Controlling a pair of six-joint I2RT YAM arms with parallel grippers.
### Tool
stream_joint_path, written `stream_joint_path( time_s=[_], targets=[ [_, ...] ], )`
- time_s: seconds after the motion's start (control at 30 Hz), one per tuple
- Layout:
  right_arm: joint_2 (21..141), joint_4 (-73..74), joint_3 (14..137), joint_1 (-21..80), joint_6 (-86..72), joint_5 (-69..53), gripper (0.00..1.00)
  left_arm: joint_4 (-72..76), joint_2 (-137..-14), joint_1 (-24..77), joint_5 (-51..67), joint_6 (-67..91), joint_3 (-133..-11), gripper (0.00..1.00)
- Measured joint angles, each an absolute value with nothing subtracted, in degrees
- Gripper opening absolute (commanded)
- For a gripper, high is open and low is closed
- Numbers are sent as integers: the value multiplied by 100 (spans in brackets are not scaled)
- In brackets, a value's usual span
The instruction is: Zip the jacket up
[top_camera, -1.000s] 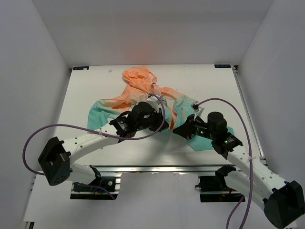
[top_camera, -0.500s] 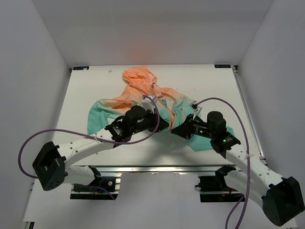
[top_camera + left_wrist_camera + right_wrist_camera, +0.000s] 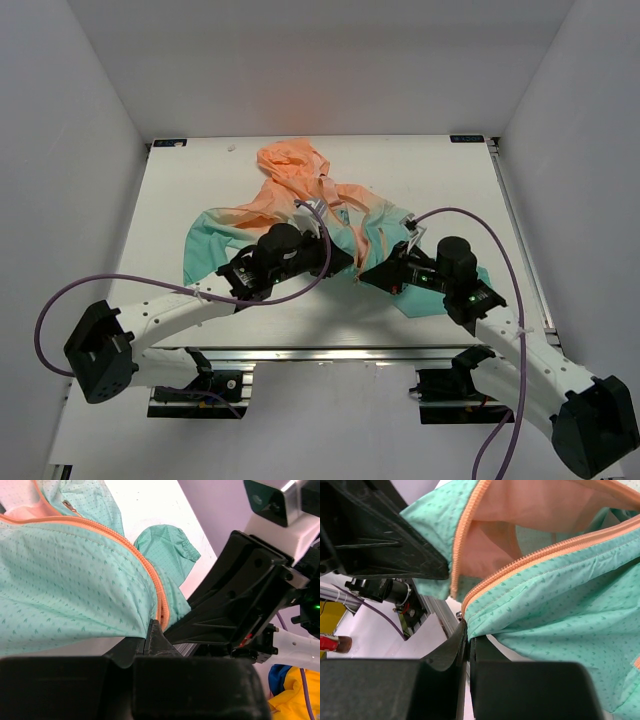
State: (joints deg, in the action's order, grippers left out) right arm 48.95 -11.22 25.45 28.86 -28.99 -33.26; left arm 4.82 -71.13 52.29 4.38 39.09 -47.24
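Observation:
The jacket [image 3: 290, 170] lies crumpled mid-table, peach hood at the far side, teal hem and sleeves toward me. My left gripper [image 3: 343, 262] and right gripper [image 3: 368, 276] meet at the hem's near edge, almost touching. In the left wrist view the left gripper [image 3: 149, 625] is shut on teal hem fabric beside the lower end of the orange zipper [image 3: 157, 590]. In the right wrist view the right gripper [image 3: 468, 627] is shut on the other hem corner, just under the zipper [image 3: 520, 562] and a small metal piece. The two front edges stand apart above the grippers.
The white table [image 3: 200, 170] is boxed in by white walls on three sides. An aluminium rail [image 3: 330, 352] runs along the near edge. Purple cables [image 3: 470, 212] loop over both arms. The right arm's black body [image 3: 240, 595] crowds the left wrist view.
The left wrist has slid a little left and toward me, its elbow swinging left. The right gripper has barely moved. Both stay shut on the hem.

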Motion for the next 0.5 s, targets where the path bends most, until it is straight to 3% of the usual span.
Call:
stream_joint_path(
  time_s=[0.5],
  targets=[
    [4689,-840,2648,2849,-2829,-3321,0,521,-7059,5229,414,3905,-4604,0]
  ],
)
